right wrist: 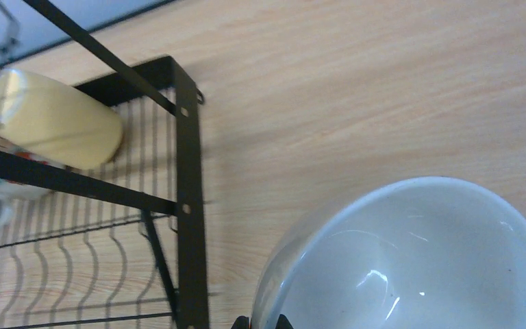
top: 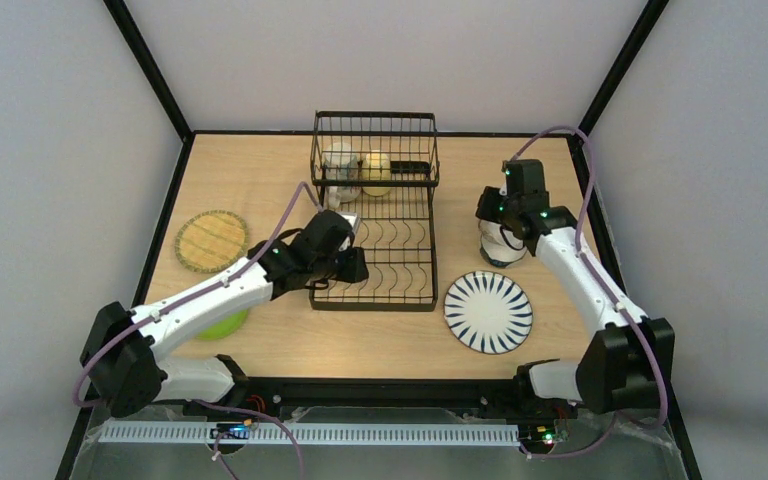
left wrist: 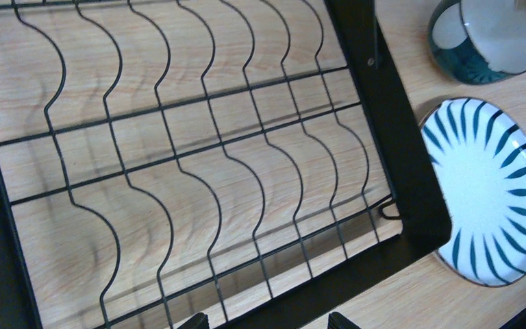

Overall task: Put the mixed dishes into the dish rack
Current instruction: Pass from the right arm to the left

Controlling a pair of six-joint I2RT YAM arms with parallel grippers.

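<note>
Black rack (left wrist: pixel 390 137) dividers beneath left end effector (left wrist: pixel 266 321), spread wide, empty | bowl (right wrist: pixel 411 260) just right of rack, rim pinched in nearly closed right end effector (right wrist: pixel 261 322)

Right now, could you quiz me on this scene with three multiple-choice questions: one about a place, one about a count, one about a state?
1. Relative to the dish rack, the striped plate is:
A) inside it
B) on the table beside it
C) on top of its basket

2. How many mugs are in the rack's basket?
A) none
B) two
C) four

3. The left fingers are:
A) open, holding nothing
B) shut on a plate
C) shut on a mug

Answers:
1 B, it lies flat on the wood just right of the rack.
2 B, a beige mug and a yellow mug are there.
3 A, the two tips are apart over bare dividers.
</note>
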